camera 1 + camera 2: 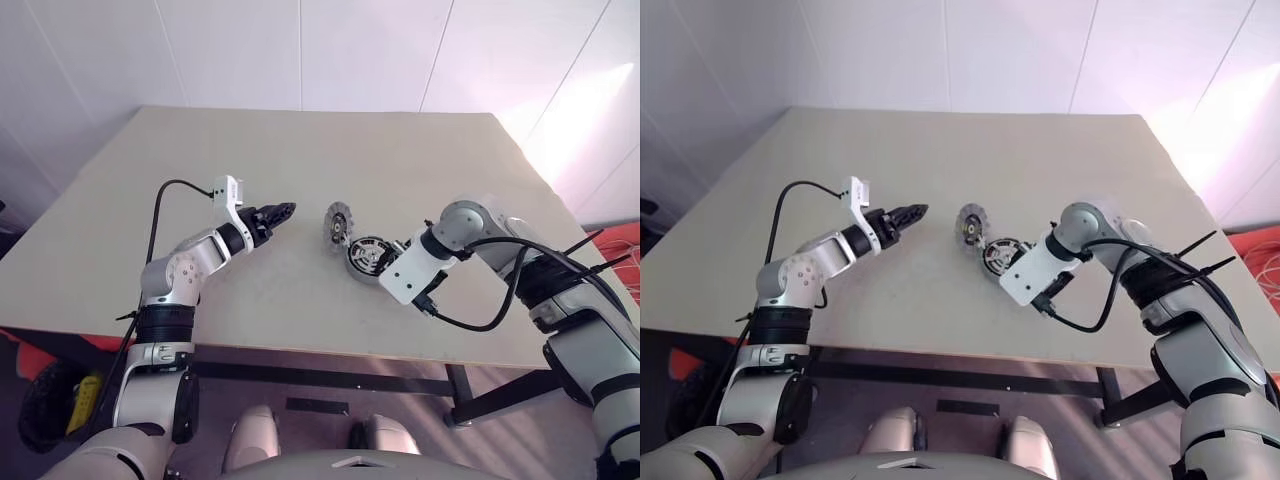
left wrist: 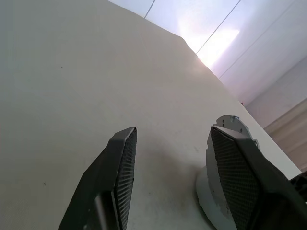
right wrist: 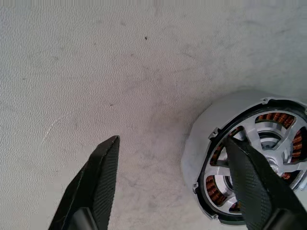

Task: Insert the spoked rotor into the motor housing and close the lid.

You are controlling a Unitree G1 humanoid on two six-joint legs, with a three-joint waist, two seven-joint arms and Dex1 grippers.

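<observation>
Table [image 1: 300, 170]: I see a pale beige top with two motor parts lying near its middle, between my two arms.

Motor housing [image 1: 366, 256]: it lies flat on the table with its open face up. In the right wrist view I can make out the copper-brown windings showing through a silvery spoked piece that sits in the housing's face, inside a dark rim and pale grey outer wall. Whether that spoked piece is fully seated I cannot tell.

Round segmented disc [image 1: 337, 225]: a smaller silvery disc stands tilted on its edge just beside the housing, on the side toward my left arm and a little farther from me. It seems to lean against the housing, but I cannot confirm they touch.

Right gripper [image 3: 172, 187]: it points steeply down at the table right at the housing. Its fingers [image 3: 91, 187] stand apart; one pad overlaps the housing's face in the wrist view, the other hangs over bare table. I see nothing clamped between them.

Left gripper [image 1: 276, 213]: it is held level above the table, aimed toward the two parts and clearly apart from them. Its fingers [image 2: 117, 177] are spread and hold nothing; a pale round part shows behind one of them in the left wrist view.
</observation>
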